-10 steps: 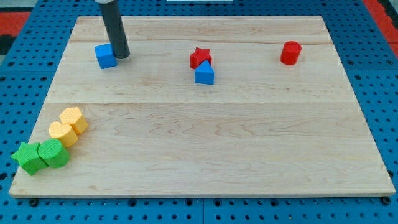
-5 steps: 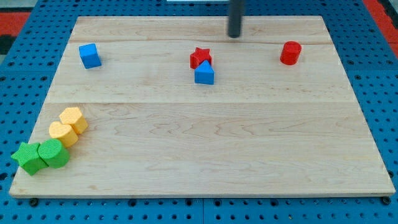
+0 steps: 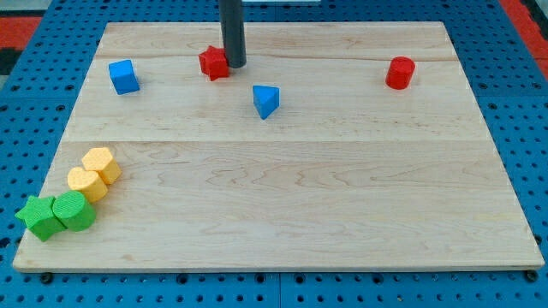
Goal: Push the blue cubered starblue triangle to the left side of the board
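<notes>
The blue cube [image 3: 123, 76] sits near the board's left edge in the upper part of the view. The red star [image 3: 214, 62] lies at the upper middle-left. My tip [image 3: 234, 65] touches the red star's right side. The blue triangle [image 3: 266, 101] lies below and to the right of my tip, apart from it and from the star.
A red cylinder [image 3: 399, 73] stands at the upper right. Two yellow blocks [image 3: 95, 173] and two green blocks [image 3: 56, 214] cluster at the lower left corner. The wooden board [image 3: 282, 197] lies on a blue pegboard.
My tip moved from the upper middle-right down and left to the red star's right side. The star slid left and up. The blue triangle shifted left and turned.
</notes>
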